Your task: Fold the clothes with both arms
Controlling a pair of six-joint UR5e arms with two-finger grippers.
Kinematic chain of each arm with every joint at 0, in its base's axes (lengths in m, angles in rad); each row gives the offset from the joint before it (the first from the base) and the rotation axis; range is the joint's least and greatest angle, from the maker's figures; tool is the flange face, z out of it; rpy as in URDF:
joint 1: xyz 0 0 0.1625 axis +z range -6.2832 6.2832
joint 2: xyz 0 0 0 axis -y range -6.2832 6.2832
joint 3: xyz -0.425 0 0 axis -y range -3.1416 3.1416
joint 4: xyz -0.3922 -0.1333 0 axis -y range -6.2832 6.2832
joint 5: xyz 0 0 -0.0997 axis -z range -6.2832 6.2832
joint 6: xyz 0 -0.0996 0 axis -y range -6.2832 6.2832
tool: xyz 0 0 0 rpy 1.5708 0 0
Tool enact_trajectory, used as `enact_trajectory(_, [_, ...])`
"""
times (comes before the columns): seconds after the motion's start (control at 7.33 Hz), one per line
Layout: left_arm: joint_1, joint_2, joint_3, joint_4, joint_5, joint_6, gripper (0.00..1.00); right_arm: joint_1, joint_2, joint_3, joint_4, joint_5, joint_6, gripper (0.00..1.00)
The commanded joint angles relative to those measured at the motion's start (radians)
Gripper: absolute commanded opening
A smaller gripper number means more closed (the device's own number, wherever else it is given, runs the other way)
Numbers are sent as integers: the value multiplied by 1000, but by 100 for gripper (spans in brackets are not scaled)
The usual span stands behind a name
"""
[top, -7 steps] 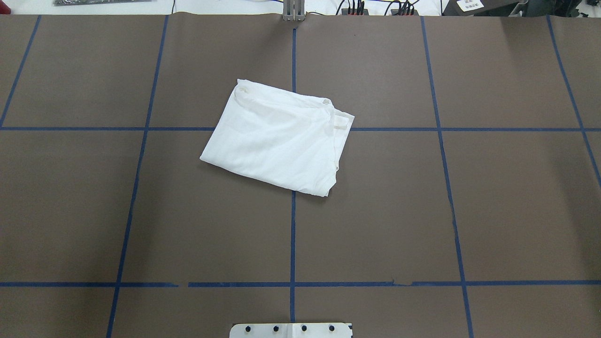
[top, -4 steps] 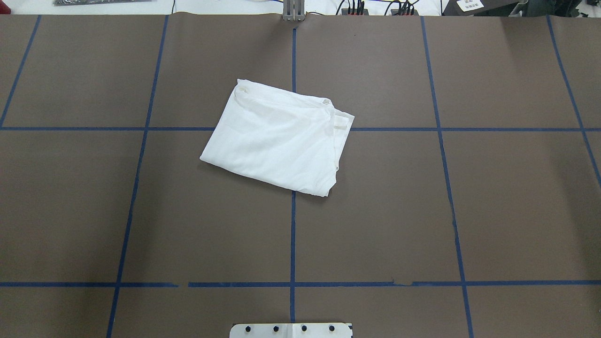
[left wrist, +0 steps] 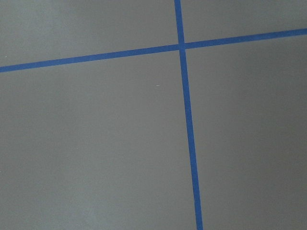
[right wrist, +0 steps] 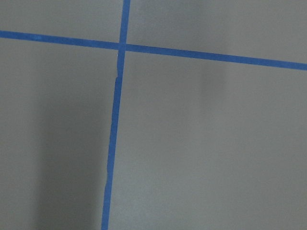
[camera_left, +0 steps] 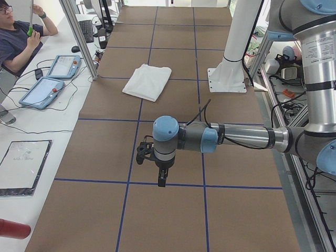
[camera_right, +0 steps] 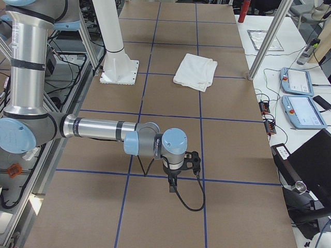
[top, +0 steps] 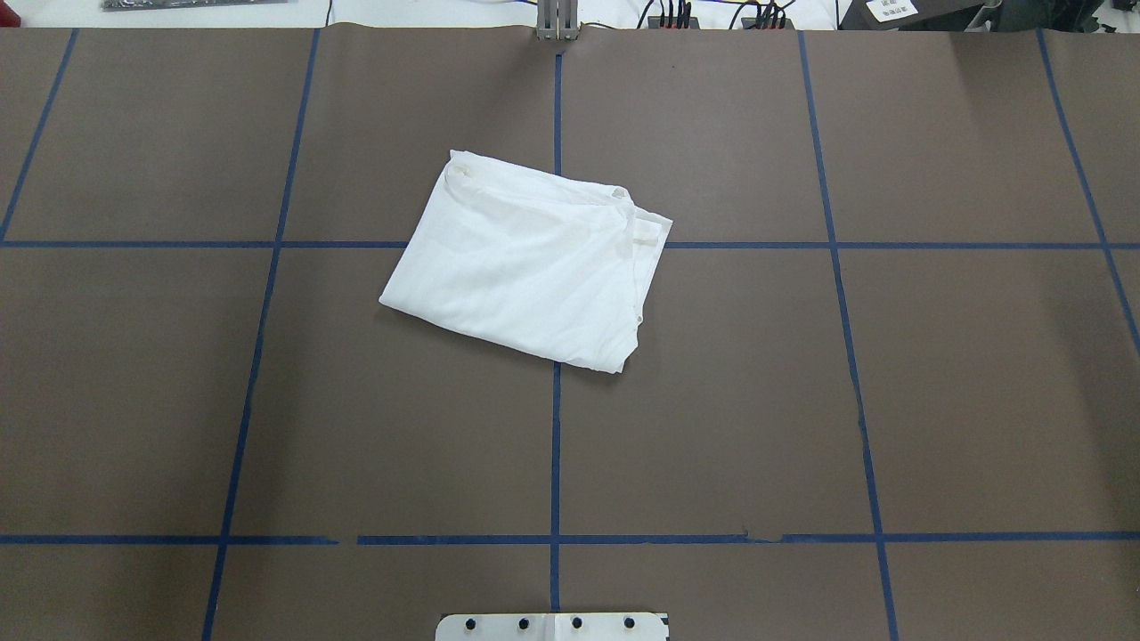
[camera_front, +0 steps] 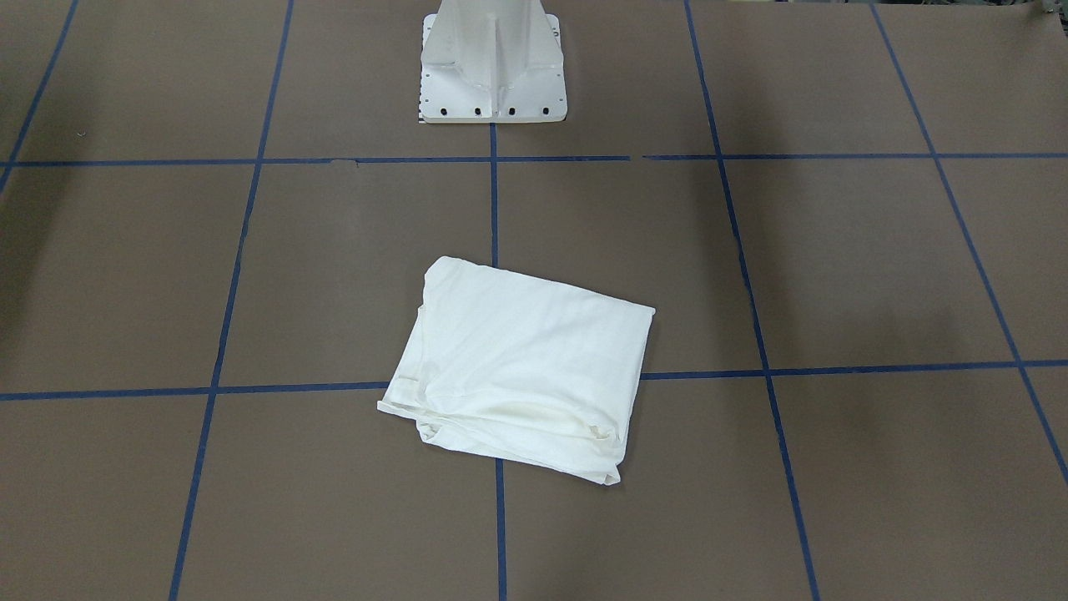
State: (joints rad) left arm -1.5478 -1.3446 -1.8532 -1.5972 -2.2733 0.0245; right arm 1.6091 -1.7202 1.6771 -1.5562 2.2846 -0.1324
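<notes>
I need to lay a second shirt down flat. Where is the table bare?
Bare brown table on both sides of the folded shirt, and between it and the white base. Nowhere crowded; left gripper and right gripper hover at the table's ends.

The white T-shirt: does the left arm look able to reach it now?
Probably yes. The T-shirt lies folded near the middle of the table, and the left gripper hangs above the table toward its left end; nothing stands between them.
</notes>
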Motion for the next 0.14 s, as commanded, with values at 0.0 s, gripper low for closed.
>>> enact_trajectory(0.0, [0,-1,-1,-4,-2,0,100,-1,-9,1,4,-5,-13,100])
